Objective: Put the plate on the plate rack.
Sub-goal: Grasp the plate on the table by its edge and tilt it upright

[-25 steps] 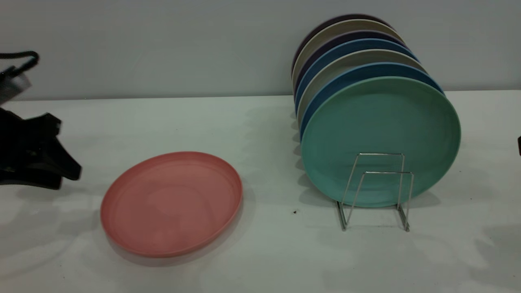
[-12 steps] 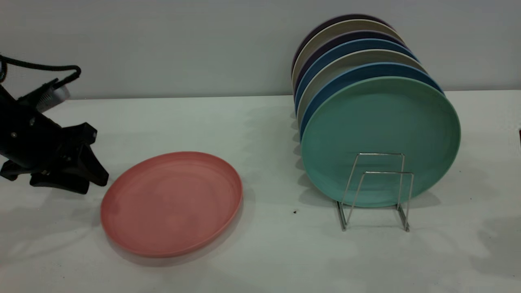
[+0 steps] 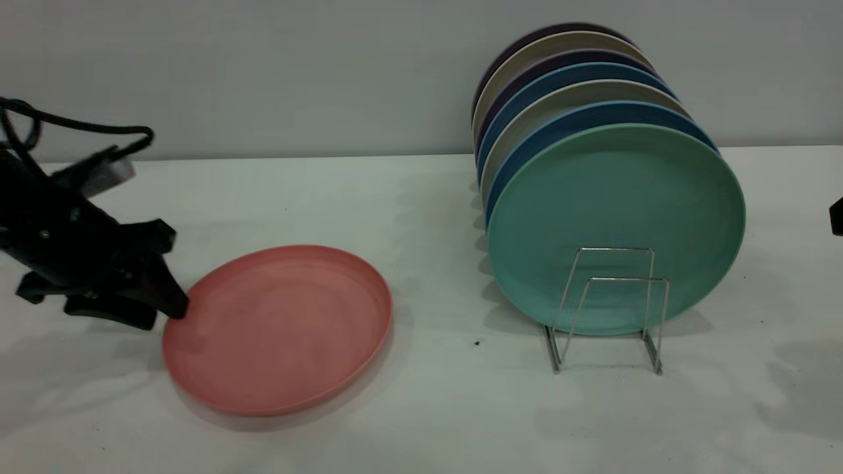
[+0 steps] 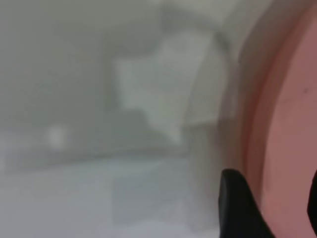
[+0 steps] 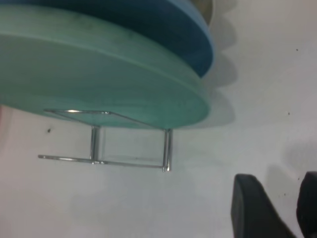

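Note:
The salmon-pink plate (image 3: 276,329) lies flat on the white table, left of centre. My left gripper (image 3: 172,276) is open and low at the plate's left rim, with one fingertip touching or just over the rim. In the left wrist view the left gripper (image 4: 275,208) has the pink plate (image 4: 292,124) showing between its fingers. The silver wire plate rack (image 3: 629,278) stands at the right with its front loops empty; it also shows in the right wrist view (image 5: 167,148). My right gripper (image 5: 287,213) is open and empty over bare table right of the rack, barely visible at the exterior view's right edge (image 3: 836,217).
A teal-green plate (image 3: 616,197) stands upright in the rack just behind the empty loops, with several blue, cream and dark plates behind it. It fills the top of the right wrist view (image 5: 99,74). A grey wall runs behind the table.
My left gripper has moved right and down from the table's left edge to the pink plate's left rim. The plate and rack have not moved.

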Robot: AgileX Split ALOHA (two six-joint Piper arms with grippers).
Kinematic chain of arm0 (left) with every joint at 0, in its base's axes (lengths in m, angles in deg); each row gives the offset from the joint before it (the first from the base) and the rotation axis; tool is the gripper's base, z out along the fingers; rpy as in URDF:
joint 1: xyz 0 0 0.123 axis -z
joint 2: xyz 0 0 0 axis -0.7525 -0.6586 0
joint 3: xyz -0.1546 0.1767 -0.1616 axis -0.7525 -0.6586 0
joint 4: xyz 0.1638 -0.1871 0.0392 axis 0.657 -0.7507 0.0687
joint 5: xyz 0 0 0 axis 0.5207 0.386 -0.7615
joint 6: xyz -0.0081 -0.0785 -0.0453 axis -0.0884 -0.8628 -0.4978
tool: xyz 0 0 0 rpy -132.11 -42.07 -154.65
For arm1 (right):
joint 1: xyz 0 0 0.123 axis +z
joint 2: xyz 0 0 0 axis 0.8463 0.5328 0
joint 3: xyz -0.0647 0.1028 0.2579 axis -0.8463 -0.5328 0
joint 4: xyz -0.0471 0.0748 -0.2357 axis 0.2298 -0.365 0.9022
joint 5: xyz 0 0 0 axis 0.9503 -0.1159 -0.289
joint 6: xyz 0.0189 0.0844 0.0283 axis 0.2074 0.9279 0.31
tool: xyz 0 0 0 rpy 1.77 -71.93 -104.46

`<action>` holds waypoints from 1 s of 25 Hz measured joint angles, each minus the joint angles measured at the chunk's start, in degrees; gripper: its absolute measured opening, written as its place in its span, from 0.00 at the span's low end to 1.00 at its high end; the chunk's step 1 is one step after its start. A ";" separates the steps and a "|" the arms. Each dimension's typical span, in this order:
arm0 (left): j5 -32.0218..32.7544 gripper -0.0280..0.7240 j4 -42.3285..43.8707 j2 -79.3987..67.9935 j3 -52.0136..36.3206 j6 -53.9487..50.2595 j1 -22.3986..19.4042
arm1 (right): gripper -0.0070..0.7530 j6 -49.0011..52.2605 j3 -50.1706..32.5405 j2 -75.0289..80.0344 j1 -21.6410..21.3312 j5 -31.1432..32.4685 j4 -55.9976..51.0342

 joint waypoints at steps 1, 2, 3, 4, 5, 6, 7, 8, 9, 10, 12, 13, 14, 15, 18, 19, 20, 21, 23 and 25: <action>-0.49 0.54 0.00 0.00 0.00 0.00 0.57 | 0.33 -0.05 0.00 0.00 0.00 0.00 0.00; -1.04 0.54 0.00 0.00 0.00 0.00 1.17 | 0.33 -0.13 0.00 0.01 0.00 0.05 0.00; -1.59 0.54 0.00 0.00 0.00 0.00 1.64 | 0.33 -0.13 0.00 0.05 0.00 0.10 0.00; -1.77 0.54 0.00 0.00 0.00 0.00 2.00 | 0.33 -0.13 0.00 0.05 0.00 0.20 0.00; -2.07 0.54 0.00 0.00 0.00 0.00 2.06 | 0.33 -0.15 0.00 0.05 0.00 0.22 0.00; -2.18 0.54 0.00 0.00 0.00 0.00 2.12 | 0.33 -0.15 0.00 0.05 0.00 0.22 0.00; -2.33 0.54 0.00 0.00 0.00 -0.16 2.19 | 0.33 -0.15 0.00 0.05 0.00 0.22 0.00; -2.38 0.54 0.00 0.00 0.00 -0.16 2.19 | 0.33 -0.15 0.00 0.05 0.00 0.22 0.00; -2.51 0.54 0.00 0.00 0.00 -0.16 2.19 | 0.33 -0.20 0.00 0.05 0.00 0.22 0.00; -2.51 0.54 0.00 0.00 0.00 -0.16 2.19 | 0.33 -0.20 0.00 0.05 0.00 0.22 0.00; -2.57 0.54 0.00 0.00 0.00 -0.16 2.19 | 0.33 -0.20 0.00 0.05 0.00 0.22 -0.07; -2.69 0.54 0.00 0.00 0.00 -0.16 2.19 | 0.33 -0.20 0.00 0.05 0.00 0.22 -0.13; -2.94 0.54 0.00 0.00 0.00 -0.16 2.19 | 0.33 -0.20 0.00 0.05 0.00 0.22 -0.19; -3.07 0.54 0.00 0.00 0.00 -0.16 2.19 | 0.33 -0.20 0.00 0.05 0.00 0.22 -0.32; -3.32 0.54 0.00 -0.70 0.00 -0.16 2.19 | 0.33 -0.20 0.00 0.05 0.00 0.22 -0.38; -3.36 0.54 0.00 -1.12 0.00 -0.16 2.19 | 0.33 -0.20 0.00 0.05 0.00 0.22 -0.42; -3.36 0.54 0.00 -1.80 0.00 -0.16 2.19 | 0.33 -0.20 0.00 0.05 0.00 0.22 -0.42; -3.36 0.53 0.00 -2.47 0.00 -0.16 2.19 | 0.33 -0.20 0.00 0.05 0.00 0.22 -0.42; -3.36 0.51 0.00 -3.29 0.00 -0.16 2.19 | 0.33 -0.20 0.00 0.05 0.00 0.22 -0.42; -3.36 0.49 0.00 -3.44 0.00 -0.16 2.19 | 0.33 -0.20 0.00 0.05 0.00 0.22 -0.42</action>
